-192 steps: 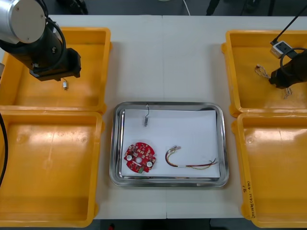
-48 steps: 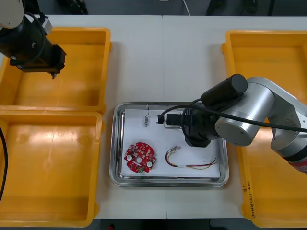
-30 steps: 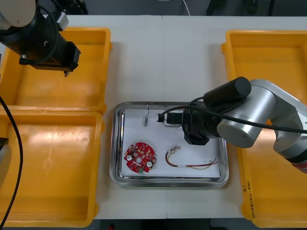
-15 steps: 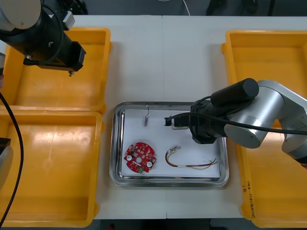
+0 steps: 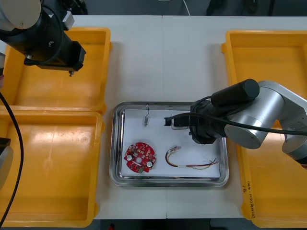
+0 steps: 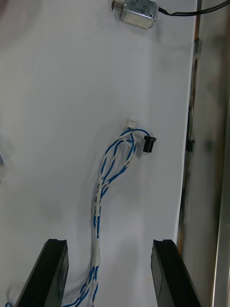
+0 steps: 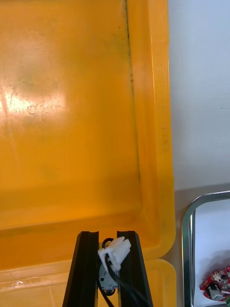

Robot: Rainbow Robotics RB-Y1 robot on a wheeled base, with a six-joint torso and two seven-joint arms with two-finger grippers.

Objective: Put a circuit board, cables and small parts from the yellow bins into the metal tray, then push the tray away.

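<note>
My right gripper [image 5: 169, 120] hovers low over the metal tray [image 5: 168, 181], open. In the right wrist view a twisted blue and white cable [image 6: 111, 178] lies loose on the tray's white inside, running down between the spread fingers [image 6: 51, 269]. A small metal part [image 6: 139, 10] with a black wire lies beyond it. The tray also holds a round red circuit board [image 5: 140, 157] and a red and yellow cable [image 5: 189, 163]. My left gripper [image 5: 71, 73] hangs above the far left yellow bin [image 5: 93, 98], shut on a small metal part [image 7: 108, 277] with a black wire and a white plug [image 7: 117, 249].
Two yellow bins stand at each side of the tray, near left [image 5: 48, 211] and right pair [image 5: 288, 48]. My right arm's silver body [image 5: 259, 117] reaches in over the tray's right edge. Bare table lies beyond the tray.
The right gripper has moved left from the far right bin to over the tray and its wrist has turned. The left arm has drifted a little right above its bin, now carrying the small metal part.
</note>
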